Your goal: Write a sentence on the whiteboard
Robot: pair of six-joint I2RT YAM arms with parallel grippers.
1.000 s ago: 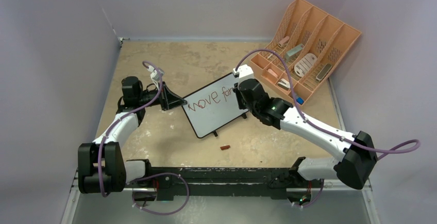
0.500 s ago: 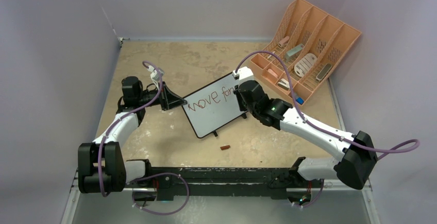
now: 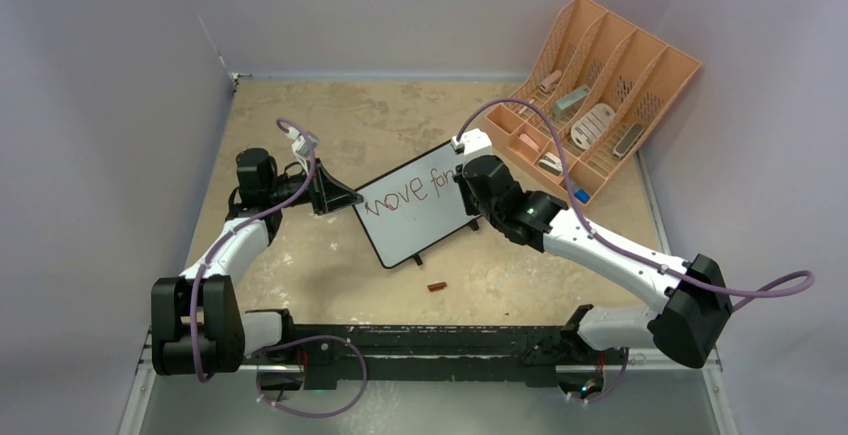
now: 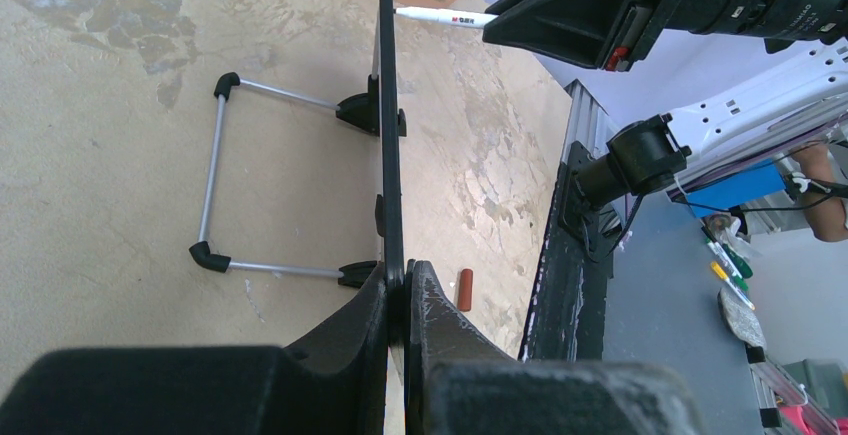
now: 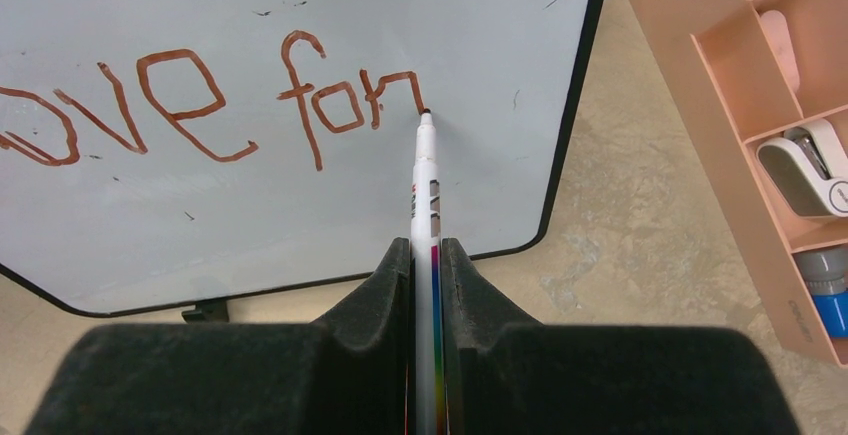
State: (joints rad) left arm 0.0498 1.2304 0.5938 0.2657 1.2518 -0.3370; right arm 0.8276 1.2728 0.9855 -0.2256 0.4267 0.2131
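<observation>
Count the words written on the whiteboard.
2. On the small black-framed white whiteboard, the red-brown word "move" comes first and "for" follows, with the tip of the white marker at its last stroke. The board past that is blank.

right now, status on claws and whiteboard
Left claw shut on whiteboard edge. Right claw shut on marker, tip on board after "move for". Nothing in the pen's path.
</observation>
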